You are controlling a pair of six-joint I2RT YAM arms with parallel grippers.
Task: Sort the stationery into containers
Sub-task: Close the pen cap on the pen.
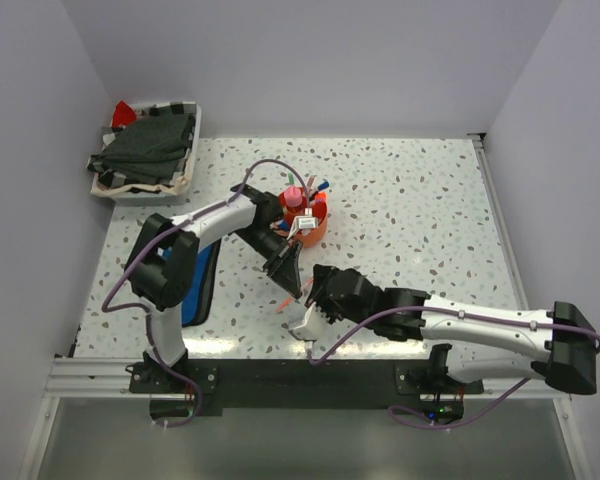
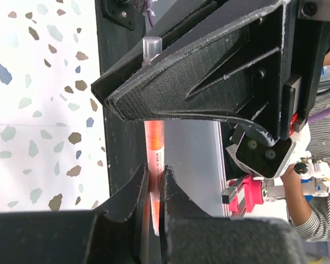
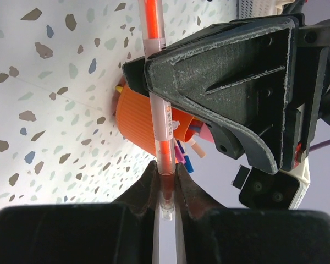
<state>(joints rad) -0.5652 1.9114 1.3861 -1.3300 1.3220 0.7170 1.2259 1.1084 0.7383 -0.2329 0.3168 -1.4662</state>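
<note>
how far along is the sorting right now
Done: several pens already stand in the orange organiser. In hand: both the left claw and right claw pinch one orange pen between them. Left: stowing that pen; no other loose stationery shows on the table.

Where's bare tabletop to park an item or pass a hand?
Biggest bare patch: table right of the orange organiser, beyond the right arm, out to the right edge. Also the far strip behind the organiser, right of the white tray. Crowded: near centre, where left gripper and right gripper both hold the orange pen, and near left around the blue pouch.
</note>
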